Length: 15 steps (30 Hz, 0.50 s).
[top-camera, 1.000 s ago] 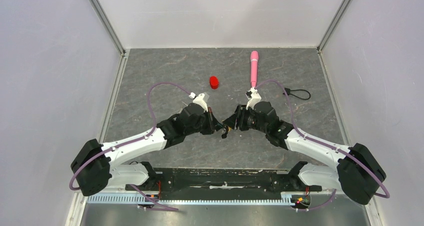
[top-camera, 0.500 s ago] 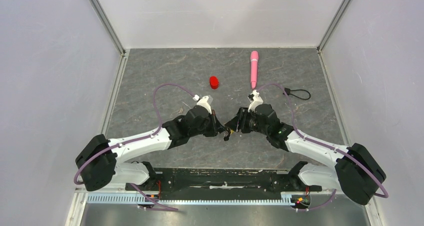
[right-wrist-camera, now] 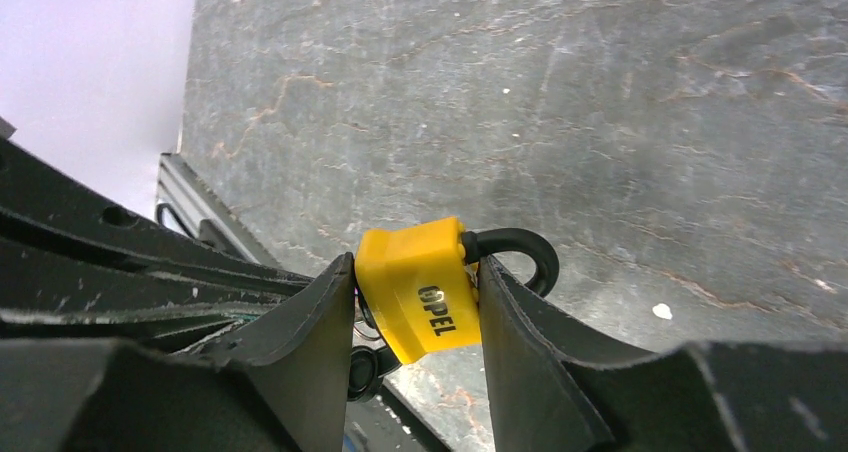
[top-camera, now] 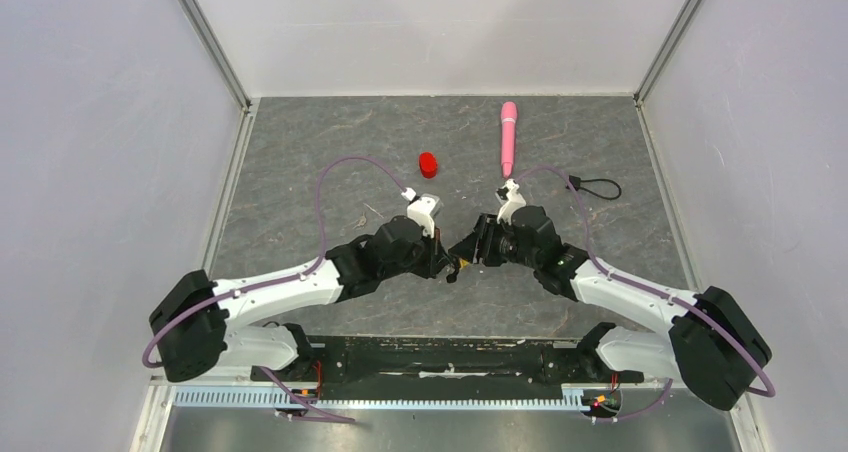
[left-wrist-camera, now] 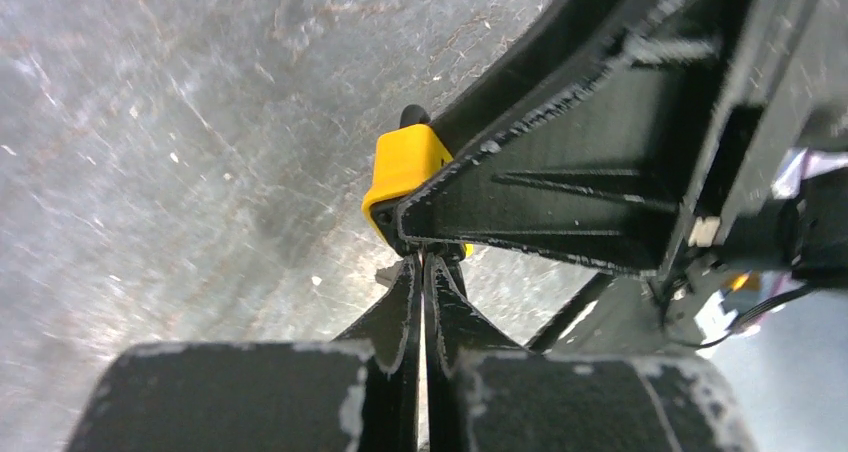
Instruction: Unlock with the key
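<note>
The small yellow padlock (right-wrist-camera: 420,287) with a black shackle (right-wrist-camera: 520,247) is clamped between the fingers of my right gripper (right-wrist-camera: 415,272), held just above the table centre (top-camera: 457,263). My left gripper (left-wrist-camera: 422,262) is pinched shut, its tips pressed against the padlock's underside (left-wrist-camera: 405,162). The key is almost wholly hidden between the left fingers; only a small silvery bit (left-wrist-camera: 388,275) shows beside the tips. In the top view the left gripper (top-camera: 445,260) and right gripper (top-camera: 463,252) meet tip to tip.
A red cap (top-camera: 428,164) and a pink pen-like stick (top-camera: 508,137) lie farther back. A black cord with a block end (top-camera: 597,186) lies at the right. Grey walls enclose the table on three sides.
The left arm has barely shifted, but its wrist has swung toward the padlock. The right gripper and the padlock have barely moved.
</note>
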Motion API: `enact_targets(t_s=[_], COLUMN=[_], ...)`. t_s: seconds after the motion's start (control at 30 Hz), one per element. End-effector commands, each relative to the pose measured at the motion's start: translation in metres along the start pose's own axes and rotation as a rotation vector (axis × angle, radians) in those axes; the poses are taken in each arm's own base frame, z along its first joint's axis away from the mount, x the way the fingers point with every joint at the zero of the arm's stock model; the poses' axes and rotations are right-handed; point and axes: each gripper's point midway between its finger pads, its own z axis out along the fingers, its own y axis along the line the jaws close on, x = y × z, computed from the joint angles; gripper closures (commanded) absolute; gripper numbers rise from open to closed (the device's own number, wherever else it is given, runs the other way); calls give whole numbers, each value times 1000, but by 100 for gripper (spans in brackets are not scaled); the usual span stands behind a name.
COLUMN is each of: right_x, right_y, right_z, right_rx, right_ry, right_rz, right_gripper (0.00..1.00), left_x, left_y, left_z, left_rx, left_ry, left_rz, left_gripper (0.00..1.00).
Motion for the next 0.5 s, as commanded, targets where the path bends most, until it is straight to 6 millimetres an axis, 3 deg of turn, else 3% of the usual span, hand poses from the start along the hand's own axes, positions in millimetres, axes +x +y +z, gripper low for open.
enact_targets(t_s=[0.0, 0.27, 0.47], right_x=[-41, -36, -30], right_y=[75, 72, 68], right_z=[-8, -2, 1], right_rx=[-245, -182, -150], right_ry=[-47, 50, 125], right_rz=[6, 2, -16], right_gripper=[100, 100, 100], left_x=[-39, -31, -23], left_y=[-35, -57, -62], left_z=[-22, -29, -30], left_rx=[130, 207, 180], left_ry=[-150, -174, -155], left_rz=[362, 769, 988], left_gripper=[98, 98, 98])
